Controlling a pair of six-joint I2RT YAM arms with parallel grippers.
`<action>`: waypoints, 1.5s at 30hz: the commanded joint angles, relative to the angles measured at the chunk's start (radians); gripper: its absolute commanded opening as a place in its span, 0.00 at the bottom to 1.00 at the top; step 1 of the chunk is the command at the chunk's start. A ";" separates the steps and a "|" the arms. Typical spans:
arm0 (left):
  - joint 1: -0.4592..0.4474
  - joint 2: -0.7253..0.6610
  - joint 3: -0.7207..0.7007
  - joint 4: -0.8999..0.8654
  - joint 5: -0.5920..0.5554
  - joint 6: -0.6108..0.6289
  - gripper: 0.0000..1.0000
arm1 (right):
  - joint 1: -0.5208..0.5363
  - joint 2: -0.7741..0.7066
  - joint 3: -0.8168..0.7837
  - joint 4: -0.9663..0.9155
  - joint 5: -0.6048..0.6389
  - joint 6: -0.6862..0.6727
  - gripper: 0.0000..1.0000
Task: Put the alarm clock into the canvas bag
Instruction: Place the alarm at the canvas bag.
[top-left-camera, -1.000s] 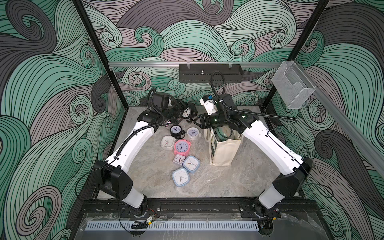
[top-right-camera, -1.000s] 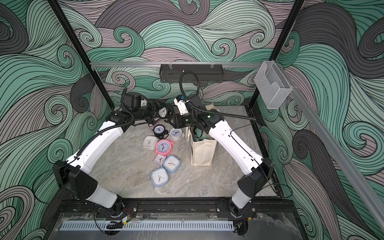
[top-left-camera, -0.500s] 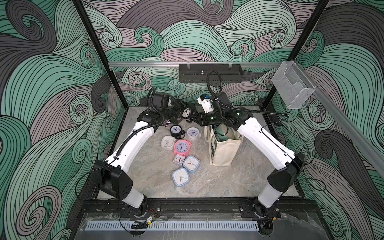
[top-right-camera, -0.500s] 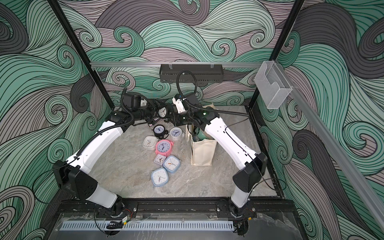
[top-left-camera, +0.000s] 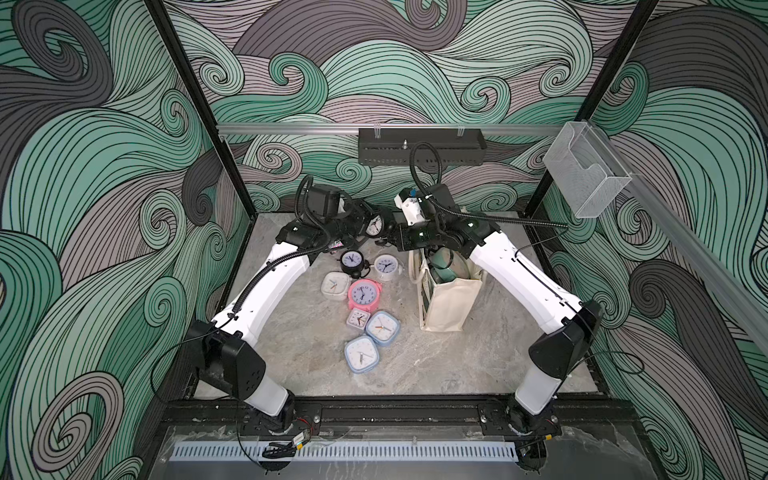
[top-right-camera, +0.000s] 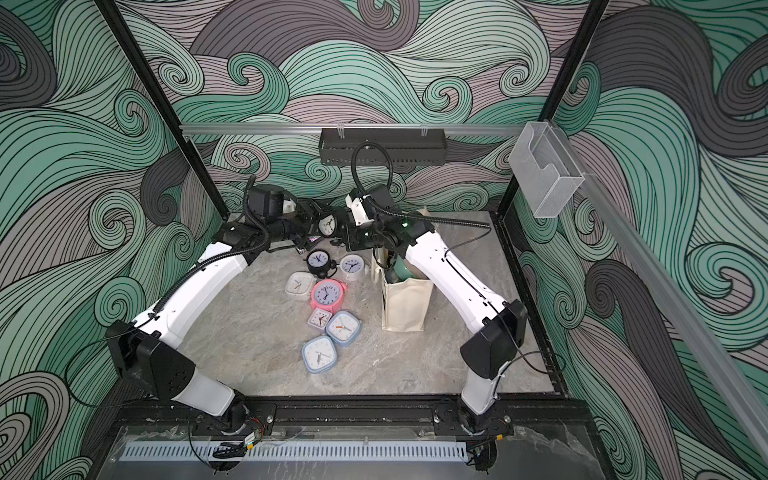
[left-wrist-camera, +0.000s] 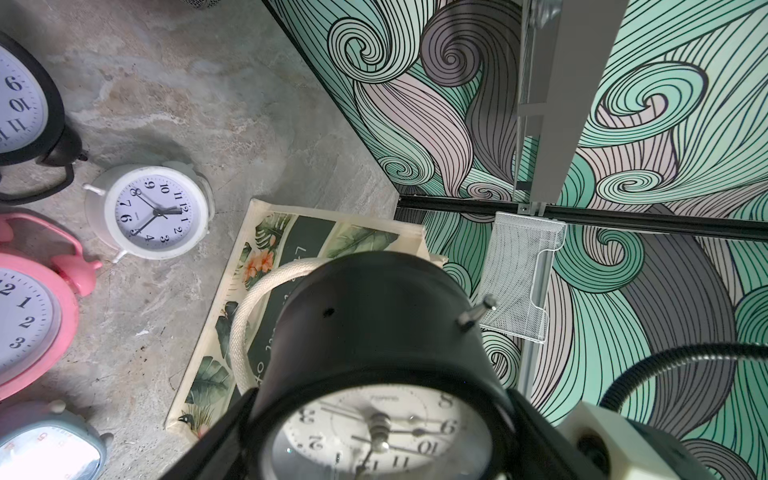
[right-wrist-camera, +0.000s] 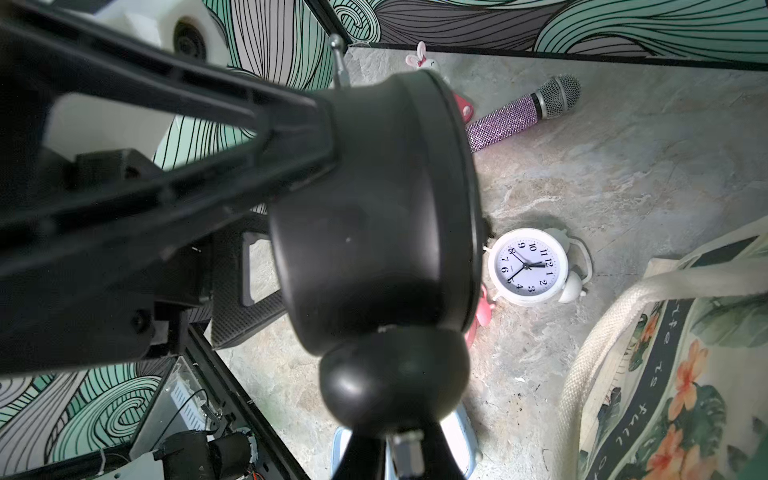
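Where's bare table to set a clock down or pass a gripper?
Bare: the strip between the nearest blue clock and the front rail; the lane between the pink clock and the bag. Crowded: the clock pile itself, and the back, where the left gripper holds a black clock by the right gripper.

The grey marbled desk carries a cluster of alarm clocks about its middle, black clock and white round clock rearmost, pale blue clock nearest the front edge, the canvas bag upright toward the right edge, a glittery microphone toward the back edge.
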 joint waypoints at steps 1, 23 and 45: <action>-0.008 -0.039 0.052 0.042 0.014 0.004 0.57 | -0.007 0.009 0.032 0.000 -0.002 0.016 0.08; -0.007 -0.019 0.110 -0.102 0.028 0.454 0.99 | -0.186 -0.244 -0.048 -0.085 0.054 -0.010 0.00; 0.000 -0.309 -0.315 -0.287 0.006 0.792 0.99 | -0.308 -0.147 -0.065 -0.453 0.471 -0.163 0.00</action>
